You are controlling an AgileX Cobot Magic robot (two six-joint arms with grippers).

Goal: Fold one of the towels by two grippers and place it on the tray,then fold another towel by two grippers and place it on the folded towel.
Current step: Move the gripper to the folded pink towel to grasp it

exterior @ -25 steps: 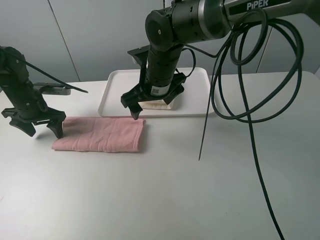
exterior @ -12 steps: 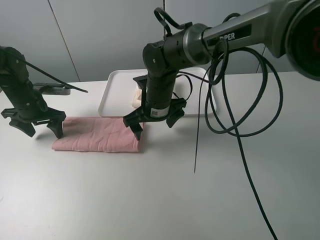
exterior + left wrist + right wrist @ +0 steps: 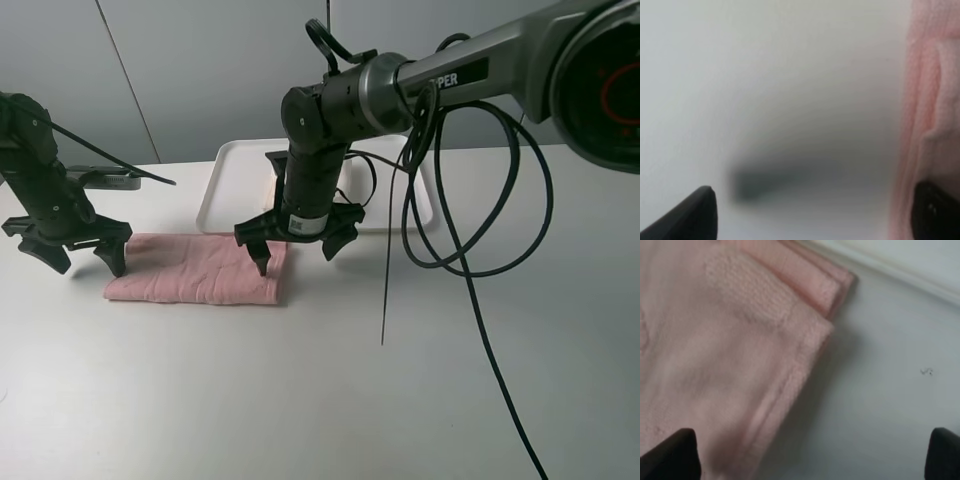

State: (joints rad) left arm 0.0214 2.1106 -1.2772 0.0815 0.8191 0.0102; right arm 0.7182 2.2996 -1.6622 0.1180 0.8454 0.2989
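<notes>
Right gripper, jaws standing wide and holding nothing, is now hanging over the right end of the pink towel — one finger above the cloth, the other above bare table. A second ago it was hovering over the tray. Left gripper, equally wide, is staying at the left end. The pink towel is lying folded just before the tray — the cream towel on it.

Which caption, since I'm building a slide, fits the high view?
Left gripper and right gripper, jaws open, at the pink towel's ends; tray behind.
</notes>
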